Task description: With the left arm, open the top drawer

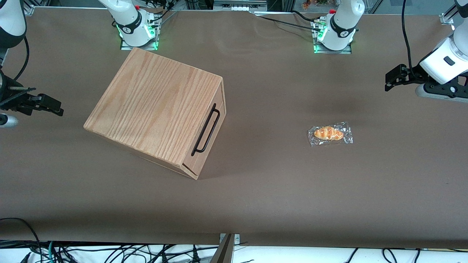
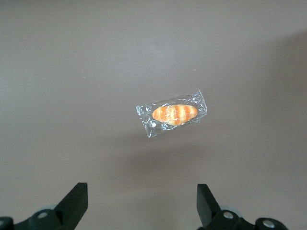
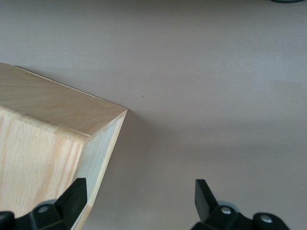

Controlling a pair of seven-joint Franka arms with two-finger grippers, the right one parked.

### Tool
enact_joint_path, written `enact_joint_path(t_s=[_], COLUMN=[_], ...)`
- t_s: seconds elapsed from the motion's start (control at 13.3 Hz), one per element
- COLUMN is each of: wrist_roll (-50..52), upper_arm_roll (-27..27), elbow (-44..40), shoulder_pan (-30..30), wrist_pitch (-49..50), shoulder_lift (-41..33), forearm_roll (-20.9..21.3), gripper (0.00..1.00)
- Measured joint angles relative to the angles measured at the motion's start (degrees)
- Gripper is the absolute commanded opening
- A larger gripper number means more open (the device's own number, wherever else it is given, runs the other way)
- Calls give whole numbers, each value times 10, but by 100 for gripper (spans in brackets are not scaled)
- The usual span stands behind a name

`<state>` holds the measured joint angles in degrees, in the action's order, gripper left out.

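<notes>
The left arm's (image 1: pixel 444 64) pincer (image 1: pixel 395 77) hangs in the air at the working arm's end of the counter (image 1: pixel 278 190), touching nothing. In the left wrist view its two black fingers (image 2: pixel 74 203) stand wide apart, with bare counter between them and nothing gripped.

Nearest to the pincer is a small bread roll sealed in clear plastic wrap (image 1: pixel 330 134), lying flat on the brown counter, nearer to the front camera than the pincer and well apart from it. The wrist camera looks down on this wrapped roll (image 2: pixel 174 114), which lies out past the fingertips.

The top drawer (image 1: pixel 209 124) lies much farther off, toward the parked arm's end of the counter, with the wrapped roll between it and the pincer. It is part of an oak-grain wooden box (image 1: pixel 153 106) that sits turned at an angle on the counter. The drawer is shut, its face flush with the box, and its long thin black bar handle (image 1: pixel 206 130) faces toward the roll and the working arm's end.
</notes>
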<state>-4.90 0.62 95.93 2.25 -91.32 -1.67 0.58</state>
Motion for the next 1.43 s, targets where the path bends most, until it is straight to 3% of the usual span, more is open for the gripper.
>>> enact_joint_path(t_s=[1.43], wrist_roll=[0], upper_arm_roll=[1], elbow=[-3], shoulder_pan=[1], wrist_pitch=[19], shoulder_lift=[12], forearm_roll=[0], gripper=[100])
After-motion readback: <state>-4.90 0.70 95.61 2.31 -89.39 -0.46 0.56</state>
